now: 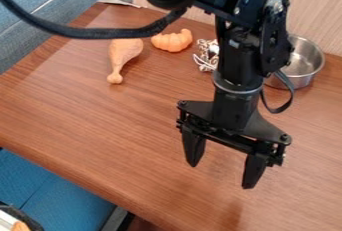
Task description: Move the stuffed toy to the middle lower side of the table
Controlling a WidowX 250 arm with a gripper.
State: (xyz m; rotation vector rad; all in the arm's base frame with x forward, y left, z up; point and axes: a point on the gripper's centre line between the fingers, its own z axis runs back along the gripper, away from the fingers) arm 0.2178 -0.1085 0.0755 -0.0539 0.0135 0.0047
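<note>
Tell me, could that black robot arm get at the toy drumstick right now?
Probably yes: the toy drumstick lies uncovered on the table, and the black arm has its fingers spread apart. The cable, close to the drumstick's thick end, might get in the way; how high it hangs, I can't tell.

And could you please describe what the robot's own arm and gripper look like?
The arm is black, with round metal bolt heads, a silvery disc at an upper joint and a thin pale ring around the wrist. A thick black cable loops off it, and a flat black strap-like cable curves beside the wrist. The gripper is black too, with a flared mount and two blunt, tapering fingers.
</note>
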